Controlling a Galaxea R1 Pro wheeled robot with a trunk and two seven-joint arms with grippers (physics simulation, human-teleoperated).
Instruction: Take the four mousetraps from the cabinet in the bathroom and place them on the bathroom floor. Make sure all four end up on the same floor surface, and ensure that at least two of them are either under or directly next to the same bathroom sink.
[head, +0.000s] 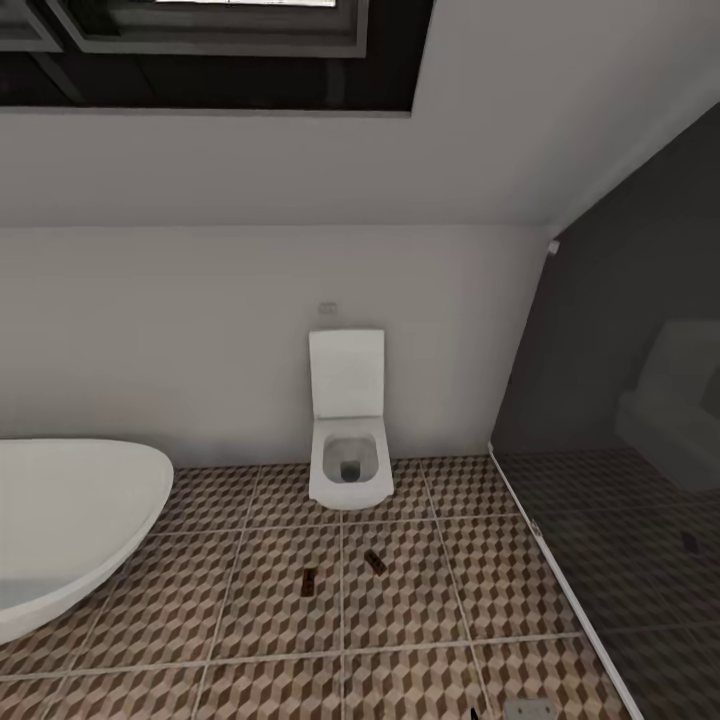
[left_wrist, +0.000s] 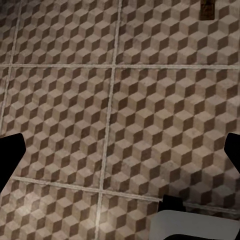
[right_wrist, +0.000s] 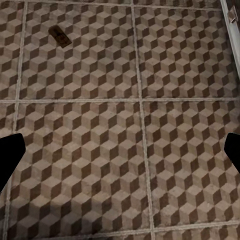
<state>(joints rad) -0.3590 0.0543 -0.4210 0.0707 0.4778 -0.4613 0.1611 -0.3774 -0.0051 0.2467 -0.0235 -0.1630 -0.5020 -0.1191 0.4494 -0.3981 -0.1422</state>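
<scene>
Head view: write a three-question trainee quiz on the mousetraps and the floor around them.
1. How many mousetraps lie on the bathroom floor?
2. True or false: both lie in front of the toilet.
3. What stands at the left? A) bathtub B) ladder C) chair

Key: 1. two; 2. true; 3. A

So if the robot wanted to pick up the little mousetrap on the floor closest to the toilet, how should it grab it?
That mousetrap lies flat on the bathroom floor, turned at a slant, just in front of the toilet. It would probably be best to come straight down from above and pinch across its two long edges, turning the pincer to match the slant. It is too flat to grab from the side.
</scene>
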